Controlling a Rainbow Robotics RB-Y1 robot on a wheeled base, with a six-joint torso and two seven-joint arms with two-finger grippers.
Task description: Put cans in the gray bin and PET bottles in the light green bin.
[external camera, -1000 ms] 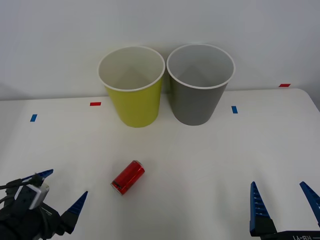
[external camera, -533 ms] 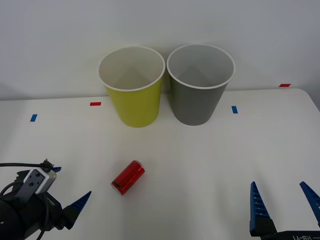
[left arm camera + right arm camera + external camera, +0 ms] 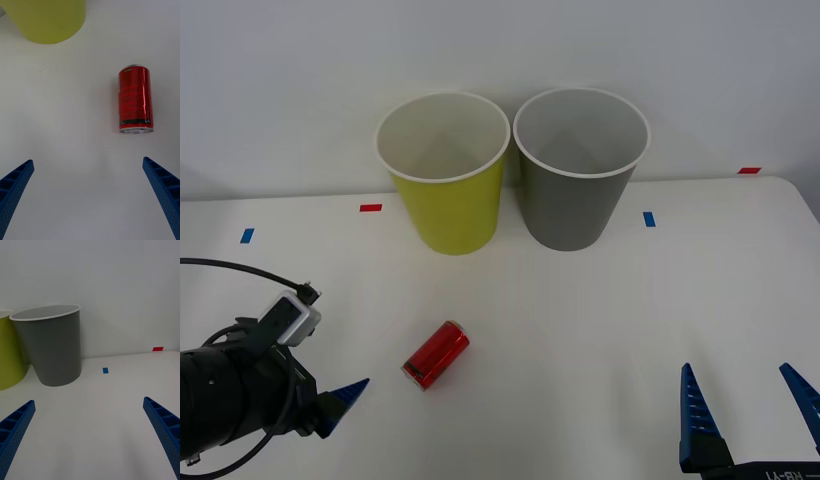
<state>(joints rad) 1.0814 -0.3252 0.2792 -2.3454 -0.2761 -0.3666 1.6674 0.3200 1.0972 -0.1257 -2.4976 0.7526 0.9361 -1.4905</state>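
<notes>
- Front view: the small shiny red drink can with silver ends [image 3: 436, 354] lay on its side on the white table [image 3: 600, 310], well short of the two bins at the back. The tall tapered gray bin with a white rim [image 3: 580, 167] stood just beside the tall tapered yellow-green bin with a white rim [image 3: 444, 171], gray to the robot's right. The left gripper [image 3: 330, 405] hung near the can on its left side. The right gripper [image 3: 750, 405] sat parked at the near right edge, fingers spread apart.
- Right wrist view: the right gripper's [image 3: 90, 438] blue ribbed fingers [image 3: 15, 427] stood wide apart over bare table, holding nothing. The gray bin stood ahead, with the yellow-green bin's wall beside it.
- Left wrist view: the left gripper [image 3: 88, 195] was released and empty, with the can lying ahead of it and off toward one finger, not centred between the two.
- Risk: with that offset, a closing finger would likely strike the can's side and roll it away.
- Risk: the bins stood so close that a drop aimed short of the gray bin could land in the yellow-green one.
</notes>
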